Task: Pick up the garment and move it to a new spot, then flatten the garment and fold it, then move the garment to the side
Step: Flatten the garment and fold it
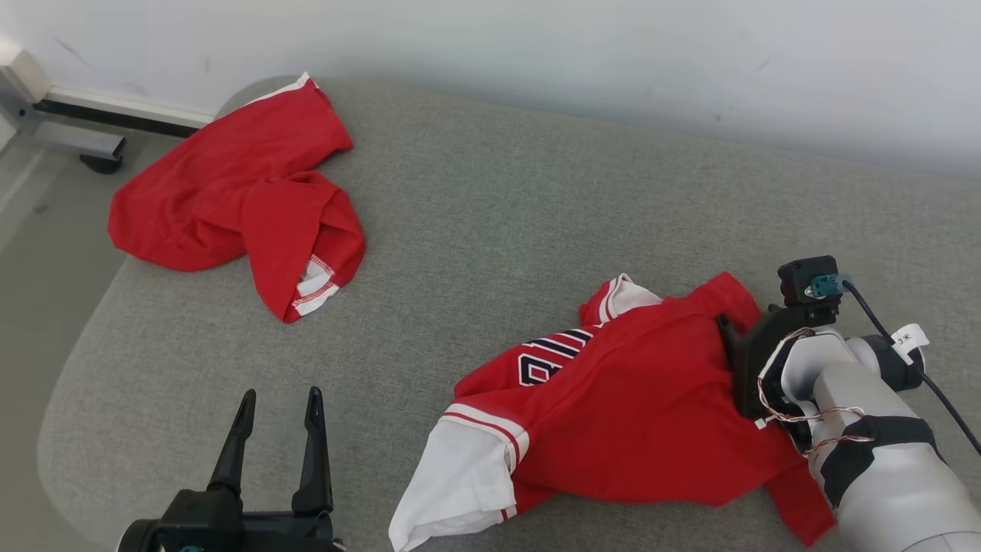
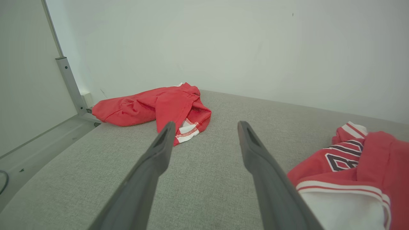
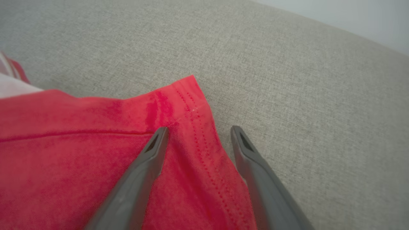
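While right gripper (image 3: 198,131) straddles jersey (image 3: 64,159) hem, jaws wide, likely for a corner pinch | left gripper (image 2: 206,127) wide, idle, jersey at its right | other garment (image 2: 153,107) ahead

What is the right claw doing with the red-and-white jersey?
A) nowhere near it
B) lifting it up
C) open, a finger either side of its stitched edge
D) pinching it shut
C: the right gripper is open, astride the stitched hem of the jersey, which lies on the grey cushion.
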